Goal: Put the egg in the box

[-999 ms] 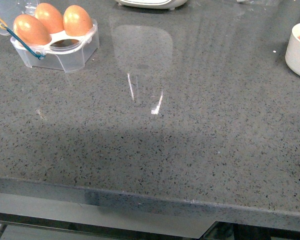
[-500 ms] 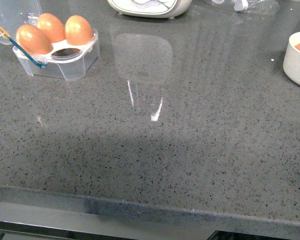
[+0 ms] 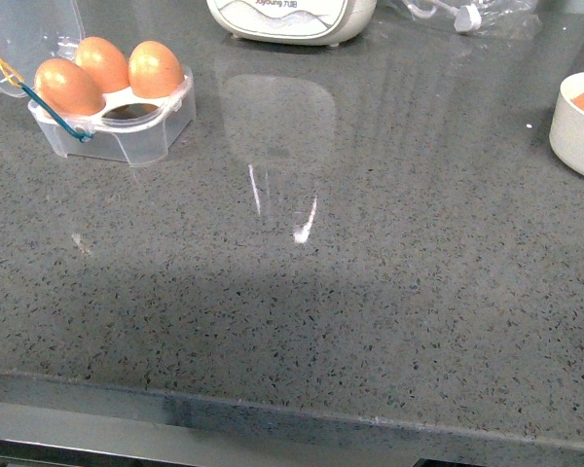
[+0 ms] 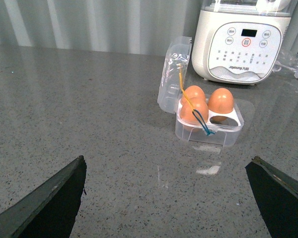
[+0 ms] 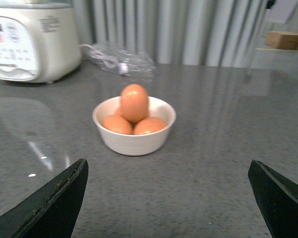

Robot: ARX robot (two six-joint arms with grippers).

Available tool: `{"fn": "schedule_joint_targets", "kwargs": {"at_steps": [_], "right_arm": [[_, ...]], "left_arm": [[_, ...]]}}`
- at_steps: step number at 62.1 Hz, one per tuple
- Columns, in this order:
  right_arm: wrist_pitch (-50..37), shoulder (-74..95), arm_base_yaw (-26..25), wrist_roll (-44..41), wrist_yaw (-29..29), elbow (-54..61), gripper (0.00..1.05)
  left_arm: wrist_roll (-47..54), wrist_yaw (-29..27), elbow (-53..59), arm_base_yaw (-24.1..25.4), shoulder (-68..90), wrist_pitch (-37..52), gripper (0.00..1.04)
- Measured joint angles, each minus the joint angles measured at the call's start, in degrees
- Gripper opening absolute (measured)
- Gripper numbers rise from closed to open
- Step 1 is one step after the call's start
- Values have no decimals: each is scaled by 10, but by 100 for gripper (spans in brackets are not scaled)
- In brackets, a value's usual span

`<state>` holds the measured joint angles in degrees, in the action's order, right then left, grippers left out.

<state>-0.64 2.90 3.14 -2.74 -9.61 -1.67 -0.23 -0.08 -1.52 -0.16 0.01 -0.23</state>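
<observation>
Gently: slick, brittle egg atop bowl, right edge of desk, wants light mid-shell hold; left fingers and right fingers gape empty.

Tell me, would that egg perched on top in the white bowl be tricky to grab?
The top egg looks smooth and glossy, so it may slip in a grip. It stands on end on the lower eggs in the bowl, so a nudge could topple it. Its shell probably cracks if squeezed hard.

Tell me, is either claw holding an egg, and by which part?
Nothing is held: the left gripper and the right gripper are both open and empty.
</observation>
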Motion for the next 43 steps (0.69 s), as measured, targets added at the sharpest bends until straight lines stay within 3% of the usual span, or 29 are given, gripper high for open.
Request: {"fn": "schedule_joint_targets", "kwargs": {"at_steps": [8, 14, 26, 32, 43], "right_arm": [[-45, 40, 4, -20, 2, -40, 97], [-123, 106, -27, -22, 39, -66, 97], [-296, 415, -82, -6, 84, -155, 97], [-284, 554, -77, 8, 99, -232, 97], [-220, 657, -59, 16, 116, -321, 97]], "left_arm": [[0, 1, 0, 0, 0, 0, 98], [0, 0, 0, 0, 0, 0, 98], [0, 0, 0, 0, 0, 0, 98], [0, 0, 0, 0, 0, 0, 98], [0, 1, 0, 0, 0, 0, 98]]}}
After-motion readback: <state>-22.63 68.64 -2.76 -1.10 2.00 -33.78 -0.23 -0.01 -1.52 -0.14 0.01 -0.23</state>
